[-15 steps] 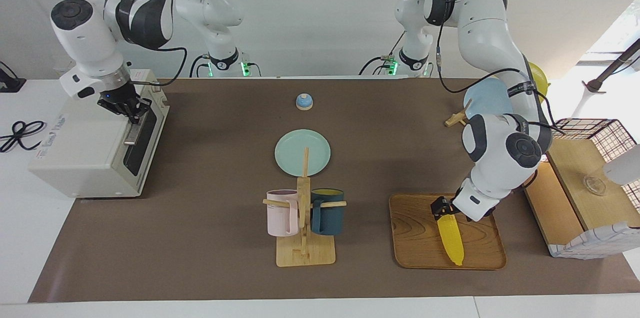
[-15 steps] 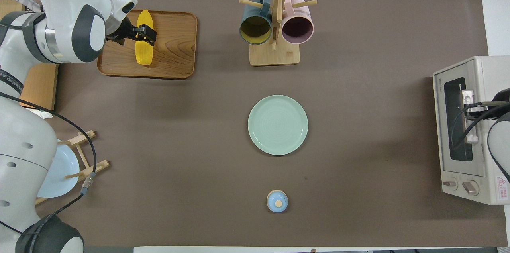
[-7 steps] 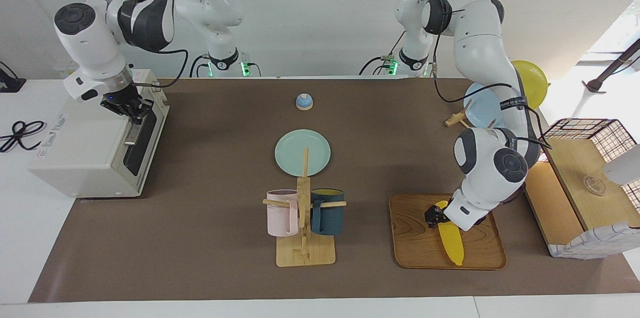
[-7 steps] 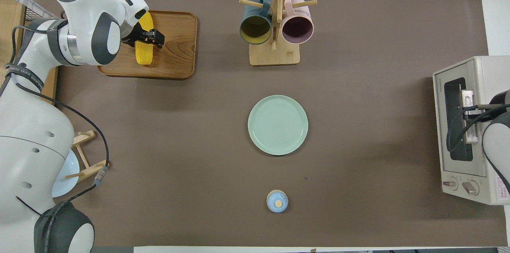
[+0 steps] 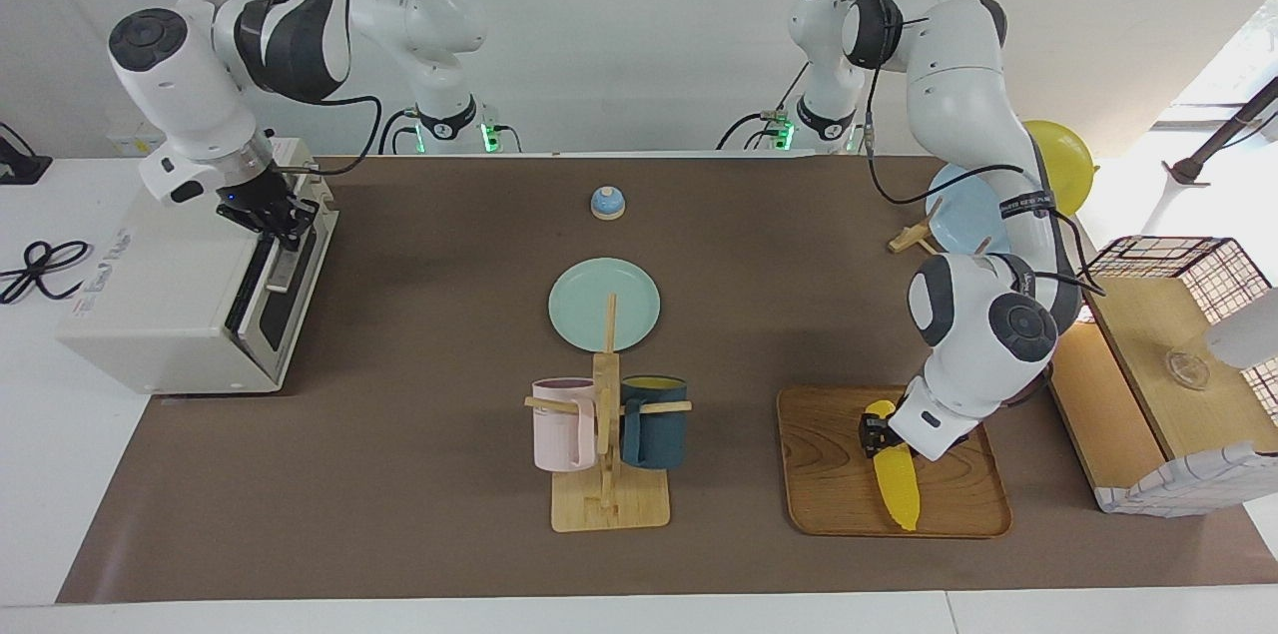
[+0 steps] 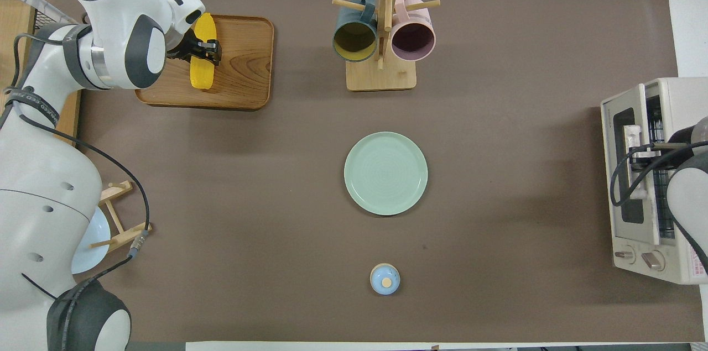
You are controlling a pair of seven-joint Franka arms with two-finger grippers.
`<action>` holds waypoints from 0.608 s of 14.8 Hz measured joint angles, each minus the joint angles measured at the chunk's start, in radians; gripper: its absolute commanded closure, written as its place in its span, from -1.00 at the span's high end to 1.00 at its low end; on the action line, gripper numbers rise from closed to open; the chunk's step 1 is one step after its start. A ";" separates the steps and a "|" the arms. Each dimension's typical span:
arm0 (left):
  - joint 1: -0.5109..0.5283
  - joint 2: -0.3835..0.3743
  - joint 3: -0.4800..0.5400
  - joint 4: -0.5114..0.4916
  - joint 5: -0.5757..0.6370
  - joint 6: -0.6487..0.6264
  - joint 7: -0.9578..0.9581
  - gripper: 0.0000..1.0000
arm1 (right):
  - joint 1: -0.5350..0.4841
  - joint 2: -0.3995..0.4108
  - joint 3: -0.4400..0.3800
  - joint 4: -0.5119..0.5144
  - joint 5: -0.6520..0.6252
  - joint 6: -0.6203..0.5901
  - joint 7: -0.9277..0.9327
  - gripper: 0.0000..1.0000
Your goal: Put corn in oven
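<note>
The yellow corn (image 5: 899, 484) lies on the wooden tray (image 5: 829, 489) at the left arm's end of the table. My left gripper (image 5: 877, 435) is down on the cob's middle, shut on it; in the overhead view its black fingers (image 6: 209, 51) cross the corn (image 6: 201, 73). The off-white oven (image 5: 160, 305) stands at the right arm's end. My right gripper (image 5: 276, 215) is shut on the door's handle (image 5: 281, 265). The door (image 6: 624, 135) is tipped slightly ajar, and the wire rack (image 6: 657, 135) shows in the gap.
A teal plate (image 5: 603, 304) lies mid-table, with a wooden mug rack (image 5: 607, 504) holding a pink and a dark blue mug farther from the robots. A small blue bell (image 5: 607, 203) sits near the robots. A plate stand (image 5: 963, 200) and wooden crate (image 5: 1158, 334) flank the tray.
My left gripper lowered onto the corn and shut on it, nudging the cob slightly. My right gripper pulled the oven handle outward, and the door went from closed to ajar.
</note>
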 measured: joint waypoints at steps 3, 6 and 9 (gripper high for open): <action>0.000 -0.014 0.000 0.025 -0.047 -0.068 0.000 -1.00 | 0.035 0.003 0.005 -0.022 0.012 0.017 0.054 -1.00; -0.010 -0.122 0.001 0.045 -0.126 -0.173 -0.060 -1.00 | 0.054 0.011 0.007 -0.051 0.059 0.051 0.060 -1.00; -0.055 -0.258 0.000 0.029 -0.131 -0.289 -0.191 -1.00 | 0.066 0.021 0.007 -0.071 0.092 0.081 0.070 -1.00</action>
